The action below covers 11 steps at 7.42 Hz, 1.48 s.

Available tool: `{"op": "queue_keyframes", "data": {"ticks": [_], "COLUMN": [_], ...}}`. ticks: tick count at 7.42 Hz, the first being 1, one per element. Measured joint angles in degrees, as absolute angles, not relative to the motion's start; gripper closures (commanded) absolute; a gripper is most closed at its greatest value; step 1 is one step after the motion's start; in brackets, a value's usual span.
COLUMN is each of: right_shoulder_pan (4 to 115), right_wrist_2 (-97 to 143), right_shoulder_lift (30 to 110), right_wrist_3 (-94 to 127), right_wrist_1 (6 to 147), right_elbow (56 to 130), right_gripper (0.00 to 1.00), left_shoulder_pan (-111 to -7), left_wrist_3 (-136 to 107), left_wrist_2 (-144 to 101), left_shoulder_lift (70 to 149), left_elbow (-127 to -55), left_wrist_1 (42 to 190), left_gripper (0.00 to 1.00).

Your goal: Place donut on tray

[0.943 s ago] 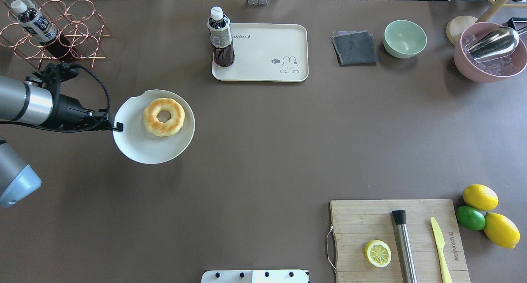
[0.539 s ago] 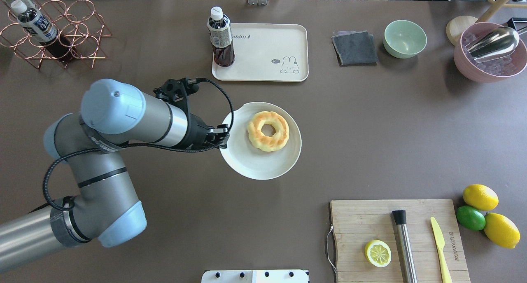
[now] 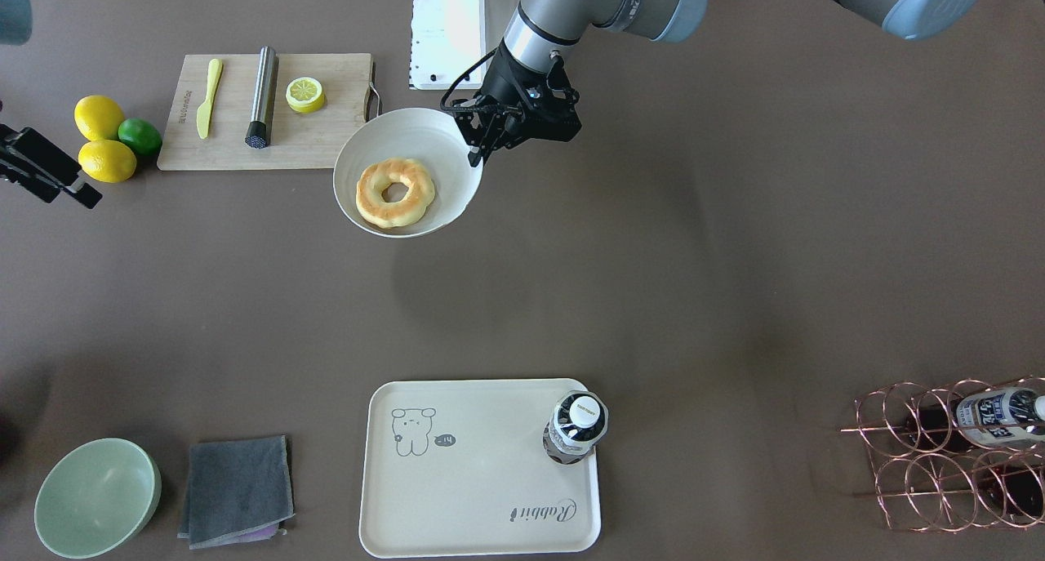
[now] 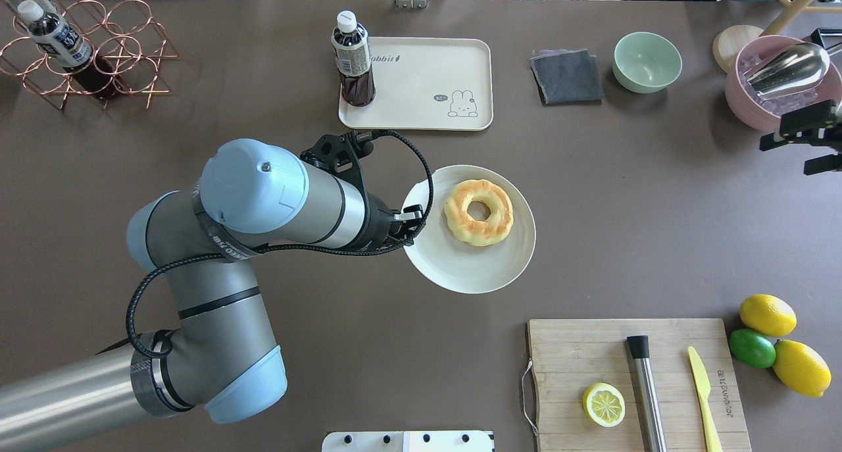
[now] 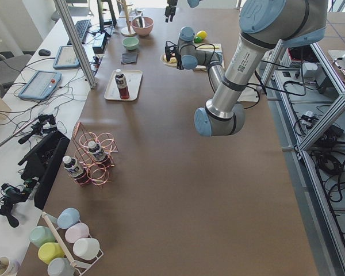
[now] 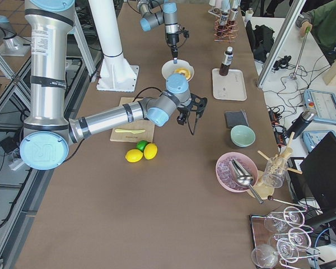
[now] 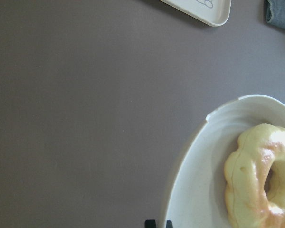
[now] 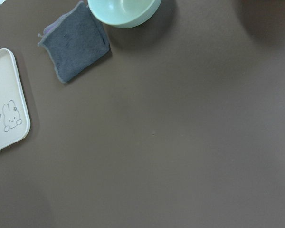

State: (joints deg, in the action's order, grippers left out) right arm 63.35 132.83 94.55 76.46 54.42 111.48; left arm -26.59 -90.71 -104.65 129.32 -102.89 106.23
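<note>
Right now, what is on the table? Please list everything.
donut: 1, golden-yellow, on dish
dish: 1, white, held mid-table
tray: 1, cream, far side
bottle: 1, dark, on tray
rack: 1, copper, far left, with bottles
cloth: 1, grey, beside tray
green bowl: 1, beside cloth
pink bowl: 1, far right, holding scoop
cutting board: 1, wooden, near right
lemon half, yellow knife, steel tube: 1 each, on board
lemons: 2, yellow, right of board
lime: 1, green, between lemons
left gripper: 1, black, gripping dish rim
right gripper: 1, black, right edge
</note>
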Motion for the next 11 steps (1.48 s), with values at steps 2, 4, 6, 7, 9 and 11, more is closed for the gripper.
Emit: {"op": "queue_keyframes", "data": {"ticks": [2,4,6,7,9,11], "right_shoulder_pan": [53.3,42.7,35.3,33.0,30.6,28.2], "right_wrist_2": [125.5,115.4,107.4,105.0,103.1,100.8], "right_shoulder_lift": [93.7,92.5,90.0,88.3,86.0,85.7], "right_wrist_3": [90.8,101.4,108.7,111.6,113.7,114.1], "right_wrist_1": [51.9,51.8,52.8,55.2,60.7,62.2], "right_elbow": [115.7,119.4,120.3,120.9,122.4,122.8], "right_gripper": [0.08,0.12,0.16,0.2,0.25,0.44], "left_shoulder_pan": [-26.2,-26.1,-26.1,-25.9,-25.5,-25.4], "left_wrist_3": [-91.3,-92.1,-92.2,-92.2,-92.2,-92.2], "left_wrist_2": [-103.3,-103.0,-102.5,-101.6,-100.8,-100.7], "left_shoulder_lift": [131.4,132.4,132.5,132.5,132.5,132.4], "left_elbow": [-100.8,-100.2,-100.1,-100.1,-100.1,-100.2], "left_wrist_1": [105.6,105.6,105.6,105.6,105.6,105.6], "left_gripper": [1.0,1.0,1.0,1.0,1.0,1.0]}}
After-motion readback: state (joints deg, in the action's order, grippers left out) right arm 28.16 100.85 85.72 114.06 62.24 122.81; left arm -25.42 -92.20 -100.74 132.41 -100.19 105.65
